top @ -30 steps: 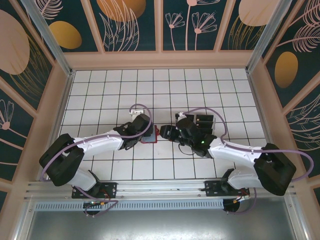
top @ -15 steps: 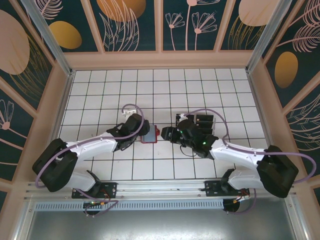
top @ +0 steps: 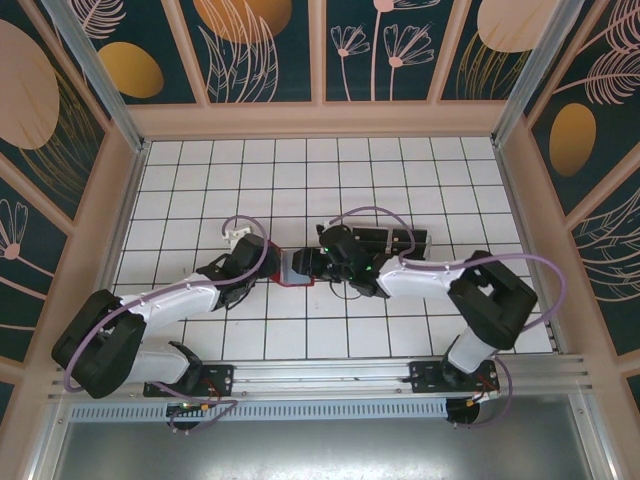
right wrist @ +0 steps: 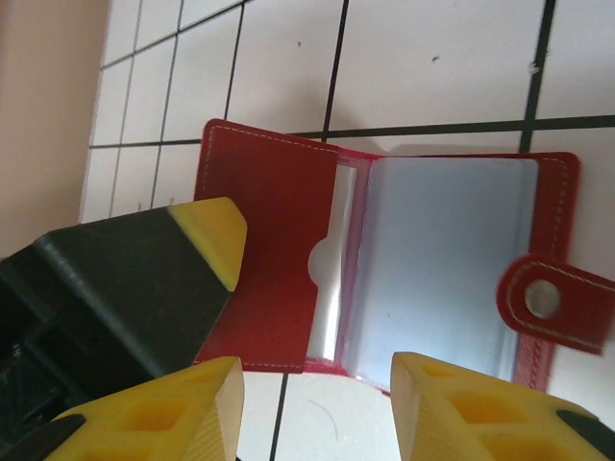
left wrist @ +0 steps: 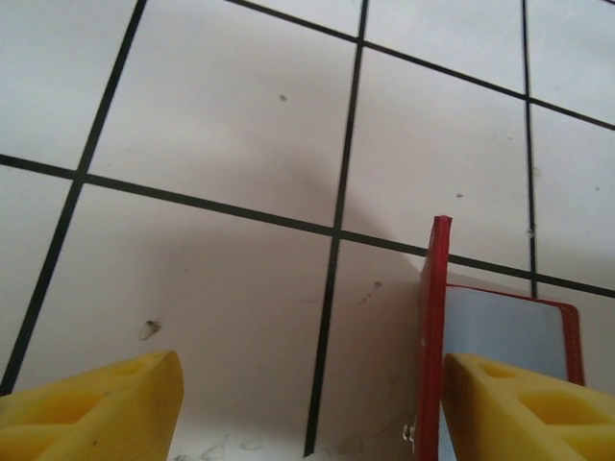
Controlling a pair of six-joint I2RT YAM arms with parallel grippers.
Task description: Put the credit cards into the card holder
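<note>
- Red card holder (right wrist: 274,240) lies open on the white tiled table (top: 200,180), right between the two arms, with its clear inner pocket (right wrist: 442,259) facing up and its snap tab (right wrist: 553,300) off to one side.
- Left end effector (left wrist: 312,389): yellow fingers spread wide, bare tile between them, and one red cover stands up just beside its right finger.
- Right end effector (right wrist: 317,384): spread too, poised over the holder's edge, gripping nothing.
- Credit cards (top: 408,240) sit as a dark cluster behind the right arm, apart from the holder.
</note>
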